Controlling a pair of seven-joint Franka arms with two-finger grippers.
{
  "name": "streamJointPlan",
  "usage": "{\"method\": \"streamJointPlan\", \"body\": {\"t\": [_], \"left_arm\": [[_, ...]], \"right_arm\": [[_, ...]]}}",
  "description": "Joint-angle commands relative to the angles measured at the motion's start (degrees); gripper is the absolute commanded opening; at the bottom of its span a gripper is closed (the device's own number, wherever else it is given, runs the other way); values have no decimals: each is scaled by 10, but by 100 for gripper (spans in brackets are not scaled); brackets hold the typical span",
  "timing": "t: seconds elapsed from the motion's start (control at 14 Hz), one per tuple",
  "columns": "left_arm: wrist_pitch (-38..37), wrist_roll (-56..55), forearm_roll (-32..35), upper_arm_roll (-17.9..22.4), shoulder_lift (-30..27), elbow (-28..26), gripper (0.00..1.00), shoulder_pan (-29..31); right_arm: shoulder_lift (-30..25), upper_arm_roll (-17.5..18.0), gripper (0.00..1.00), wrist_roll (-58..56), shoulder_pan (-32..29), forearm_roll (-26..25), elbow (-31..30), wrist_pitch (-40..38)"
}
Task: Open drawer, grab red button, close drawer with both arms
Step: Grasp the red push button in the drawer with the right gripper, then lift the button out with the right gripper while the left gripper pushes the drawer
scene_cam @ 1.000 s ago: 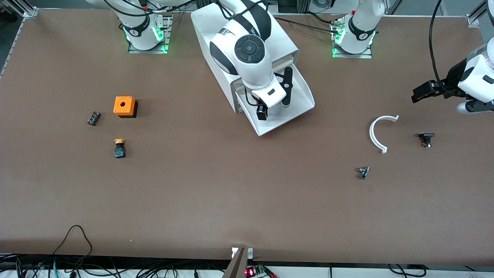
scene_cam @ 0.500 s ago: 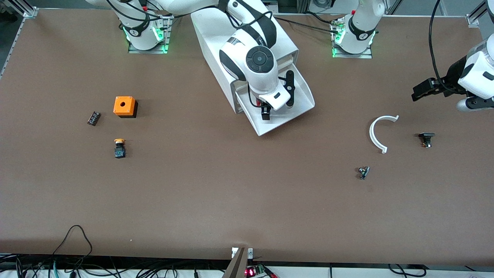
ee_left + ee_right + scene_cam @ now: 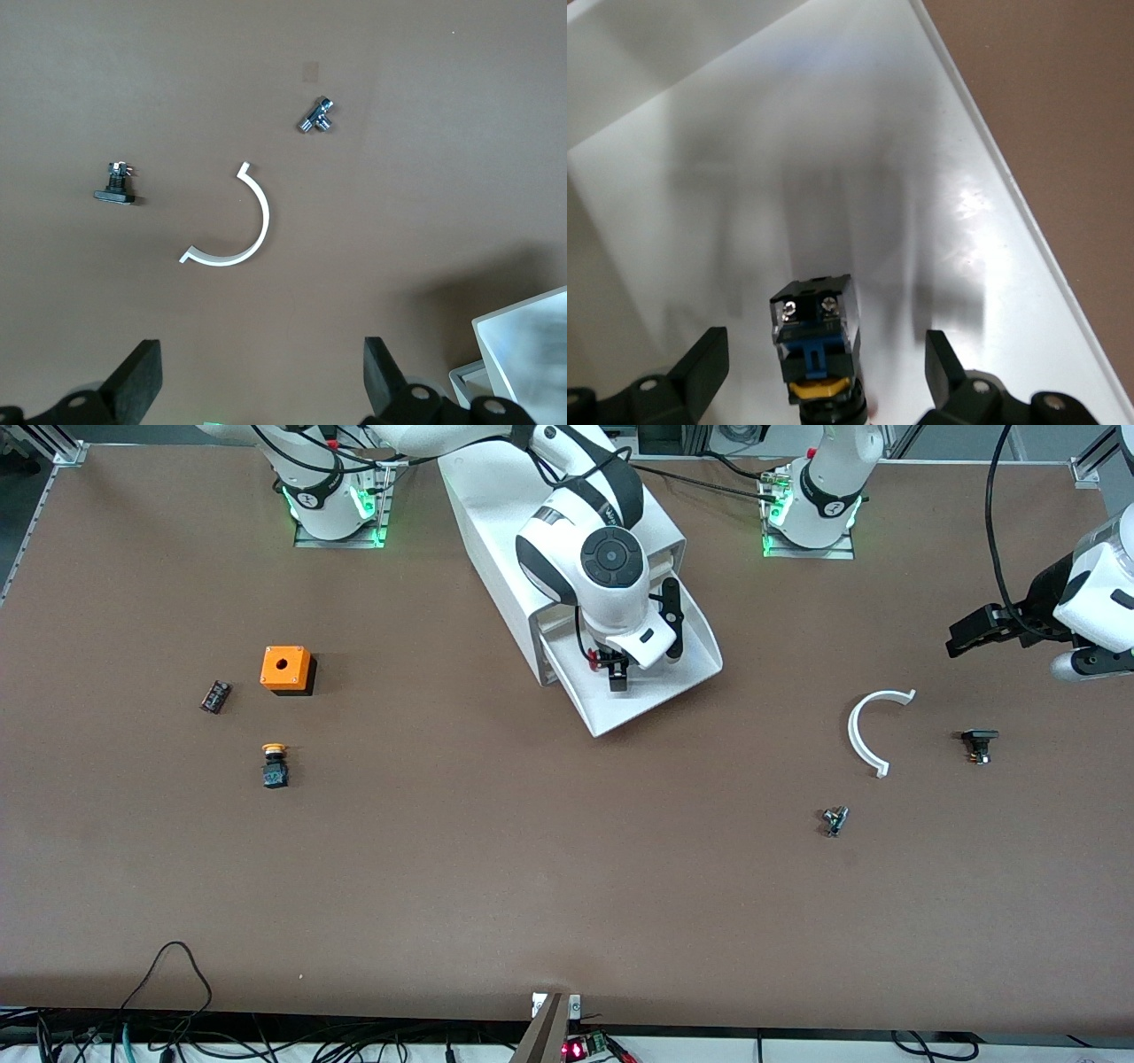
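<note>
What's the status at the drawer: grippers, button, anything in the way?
Right gripper open, astride the button in the open drawer. Left gripper open, waiting over the white arc. Nothing blocking.

Robotics lab bench, two-arm test setup.
Two white robot arms bolted by lit green bases [image 3: 337,509] to a wide brown table [image 3: 532,886]; aluminium frame rails [image 3: 44,443] at the corners, loose cables [image 3: 177,965] along the edge, small parts laid out apart on the surface.
</note>
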Motion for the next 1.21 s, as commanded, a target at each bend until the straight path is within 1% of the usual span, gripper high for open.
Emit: {"method": "streamJointPlan", "body": {"t": [0.0,0.07,0.29,0.36,0.57,0.71,0.86,0.93,1.07,1.14], "left_arm": [[9,-5,5,-1,-14,-13,100,3],[9,-5,5,-1,-14,-13,100,3],[9,-5,5,0,-11,-10,100,4],[9,-5,5,1,-9,-8,100,4],[9,-5,5,2,-8,-5,100,1],[11,-4,4,2,-8,-5,100,0],[22,0,6,2,-8,-5,100,-3],[24,-1,5,2,-7,-6,100,-3],[49,-7,4,-1,5,-8,100,-4],[68,-8,-9,-3,14,-12,100,-5]], "right_arm": [[10,-5,88,-11,9,-1,23,-16],[9,-6,77,-11,11,-2,23,-16],[9,-10,61,-10,12,-2,22,-15],[9,-11,53,-12,12,-2,23,-13],[10,-14,36,-14,13,-2,22,-8],[10,-23,31,-16,16,-2,22,-7],[10,-32,22,-30,21,-4,23,-7],[10,-36,19,-33,23,-4,23,-4],[4,-38,18,-29,23,-3,23,8],[-5,-41,18,-30,22,-2,28,7]]}}
